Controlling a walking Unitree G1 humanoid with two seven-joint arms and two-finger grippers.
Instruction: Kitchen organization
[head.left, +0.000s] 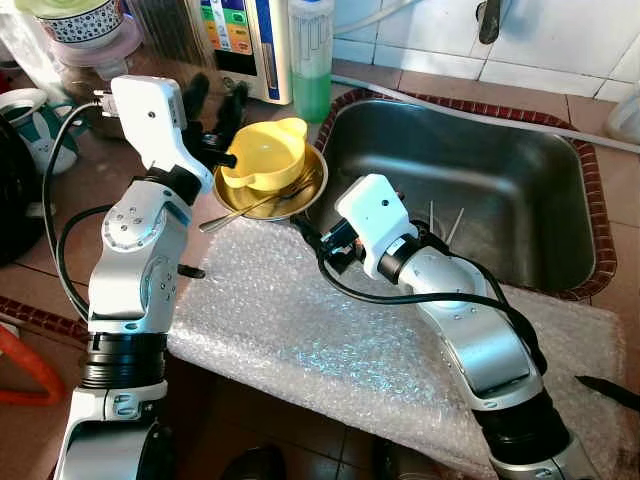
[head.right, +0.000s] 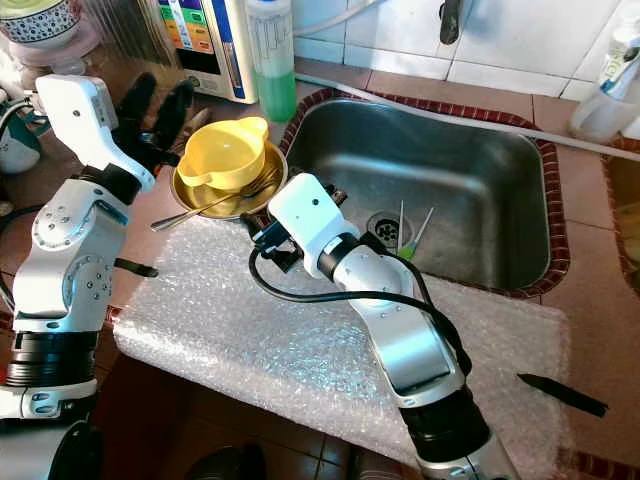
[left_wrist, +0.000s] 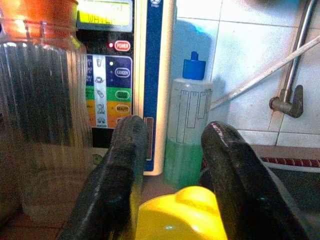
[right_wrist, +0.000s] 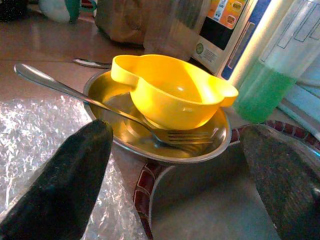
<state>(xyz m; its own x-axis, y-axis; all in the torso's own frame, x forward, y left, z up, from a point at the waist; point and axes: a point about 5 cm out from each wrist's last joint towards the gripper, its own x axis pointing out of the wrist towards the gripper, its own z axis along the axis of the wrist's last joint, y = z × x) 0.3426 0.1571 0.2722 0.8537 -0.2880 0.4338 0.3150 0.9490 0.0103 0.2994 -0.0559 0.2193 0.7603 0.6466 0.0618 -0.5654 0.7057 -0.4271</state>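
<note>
You have the yellow bowl (head.left: 264, 152) sitting in a steel plate (head.left: 305, 203) at the sink's (head.left: 520, 190) left edge, with a fork (right_wrist: 165, 134) lying across the plate under it. Your left gripper (head.left: 212, 108) stands just behind and left of the bowl, its fingers (left_wrist: 120, 165) spread with nothing between them. The left wrist view adds the bowl's rim below them, and beyond it a green soap bottle (left_wrist: 187, 135) and an appliance panel (left_wrist: 107, 75). Your right gripper (right_wrist: 180, 185) sits low over the bubble wrap (head.left: 300, 330), aimed at the plate. The head views hide its fingers behind the wrist; the right wrist view shows them wide apart, holding nothing.
</note>
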